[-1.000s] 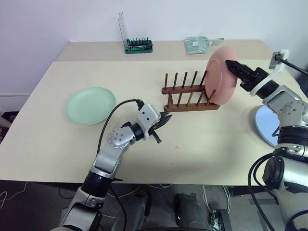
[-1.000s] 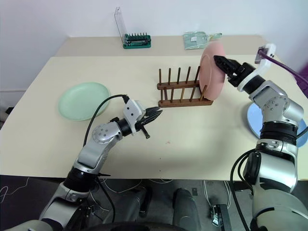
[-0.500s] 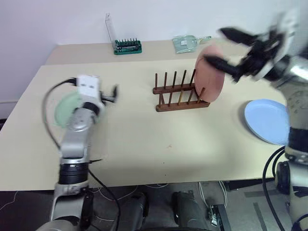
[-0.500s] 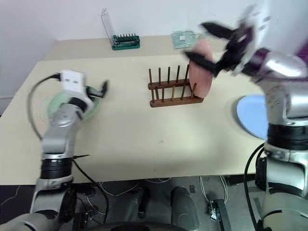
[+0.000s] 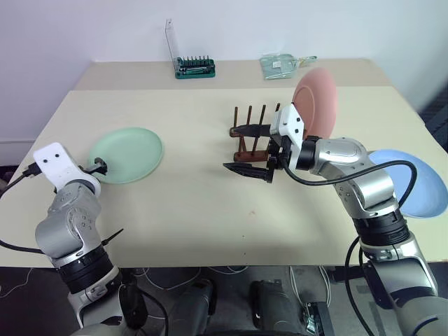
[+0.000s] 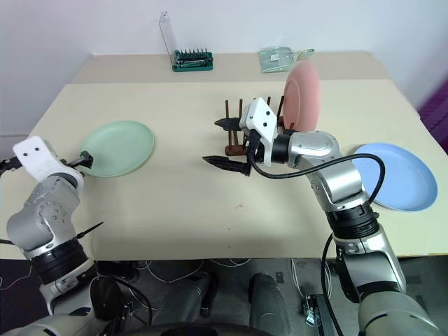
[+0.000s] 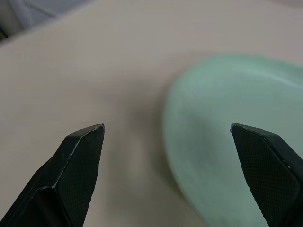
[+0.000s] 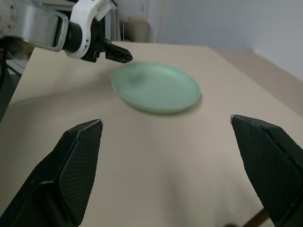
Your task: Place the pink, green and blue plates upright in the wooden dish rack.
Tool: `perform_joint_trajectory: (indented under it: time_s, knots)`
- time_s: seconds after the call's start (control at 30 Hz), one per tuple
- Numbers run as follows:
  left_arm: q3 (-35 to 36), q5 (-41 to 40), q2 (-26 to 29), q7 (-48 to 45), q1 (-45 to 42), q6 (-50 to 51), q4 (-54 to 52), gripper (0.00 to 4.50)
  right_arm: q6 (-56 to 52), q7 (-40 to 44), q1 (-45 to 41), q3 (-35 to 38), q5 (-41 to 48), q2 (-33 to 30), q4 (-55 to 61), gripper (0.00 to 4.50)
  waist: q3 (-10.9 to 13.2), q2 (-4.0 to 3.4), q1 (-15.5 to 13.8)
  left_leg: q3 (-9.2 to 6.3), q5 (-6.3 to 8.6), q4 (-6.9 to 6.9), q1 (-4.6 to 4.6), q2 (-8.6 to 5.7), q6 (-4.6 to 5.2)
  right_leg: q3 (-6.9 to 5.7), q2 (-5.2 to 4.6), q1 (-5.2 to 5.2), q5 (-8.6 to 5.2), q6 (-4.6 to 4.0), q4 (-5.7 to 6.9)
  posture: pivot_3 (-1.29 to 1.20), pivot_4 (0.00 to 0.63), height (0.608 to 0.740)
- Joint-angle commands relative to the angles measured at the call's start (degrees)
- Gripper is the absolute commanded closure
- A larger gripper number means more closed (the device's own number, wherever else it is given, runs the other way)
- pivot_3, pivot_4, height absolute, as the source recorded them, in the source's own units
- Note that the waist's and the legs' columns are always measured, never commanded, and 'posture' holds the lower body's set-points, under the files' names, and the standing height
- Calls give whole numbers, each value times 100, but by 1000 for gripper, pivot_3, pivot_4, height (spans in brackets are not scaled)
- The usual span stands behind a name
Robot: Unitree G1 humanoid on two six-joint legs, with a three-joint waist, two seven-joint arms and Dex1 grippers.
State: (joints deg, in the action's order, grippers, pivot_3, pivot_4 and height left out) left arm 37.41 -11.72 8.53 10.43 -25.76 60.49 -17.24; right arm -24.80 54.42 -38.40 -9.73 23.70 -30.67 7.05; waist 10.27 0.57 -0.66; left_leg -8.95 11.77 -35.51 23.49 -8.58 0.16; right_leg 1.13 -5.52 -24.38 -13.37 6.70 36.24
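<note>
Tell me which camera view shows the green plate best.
The left eye view: the whole green plate lies flat on the table. The right eye view shows much the same, the right wrist view shows it whole but farther off, and the left wrist view catches one edge.

A: What is the furniture here?

B: A beige table (image 5: 210, 210) with a plain matte top. Behind it stands a second surface of like colour (image 5: 231, 70), pushed against the far edge.

A: And the wall?

B: A pale wall (image 5: 280, 28), bare and evenly lit, runs behind both.

A: The floor?

B: Dark, under the near edge, with loose cables (image 5: 231, 270) lying there. No window shows.
</note>
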Motion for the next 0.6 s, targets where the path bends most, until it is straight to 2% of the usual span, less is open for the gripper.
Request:
perform_joint_trajectory:
  time_s: [0.03, 0.07, 0.17, 0.23, 0.37, 0.4, 0.5, 0.6]
  knots:
    - [785, -567, -397, 260, -392, 72, 221, 123, 123, 20, 16, -1, -80, 61, 184, 55, -1, 2, -1, 0, 0, 0, 0, 1, 0, 0, 1, 0, 0, 0, 0, 0, 150, 740]
    - [1086, -732, -539, 406, -526, 18, 384, 123, 142, 14, 55, -28, -131, 61, 216, 55, -1, 2, 0, 0, 0, 0, 0, 3, -1, 0, 2, 0, 1, -1, 0, 0, 150, 740]
    - [1551, -988, -769, 765, -714, -208, 620, 964, 178, -30, 156, -58, -255, 48, 268, 55, -2, 7, 1, 0, 1, 0, 0, 3, -3, 0, 1, 0, 1, -1, -1, 0, 150, 740]
    - [1468, -1002, -740, 827, -685, -295, 705, 1912, 214, -58, 208, -59, -347, 38, 276, 55, -2, 7, -1, 2, 1, 1, 0, 4, -4, 1, 0, -1, 1, -1, -2, 0, 150, 740]
    - [1241, -1120, -704, 845, -707, -425, 852, 4110, 251, -98, 306, -47, -473, 44, 306, 55, -3, 8, -8, 3, 2, -4, 0, 4, -6, 1, 3, 1, 2, -2, -1, 0, 150, 740]
    - [1152, -1152, -670, 805, -710, -448, 884, 4455, 268, -103, 320, -51, -501, 44, 312, 55, -5, 11, -14, 3, 2, -5, 0, 4, -6, 1, 3, 1, 2, -2, -1, 0, 150, 740]
    - [844, -1289, -578, 592, -759, -688, 812, 4455, 384, -143, 306, -65, -622, 68, 282, 55, -4, 12, -14, 3, 3, -8, 0, 3, -6, 1, 3, 4, 3, -2, -1, 0, 150, 740]
    - [203, -1203, -426, 160, -750, -1235, 520, 4455, 568, -252, 130, -62, -788, 187, 53, 55, -2, 17, -7, 2, 3, -9, 0, 4, -7, 0, 4, 4, 3, -3, -1, 0, 150, 740]
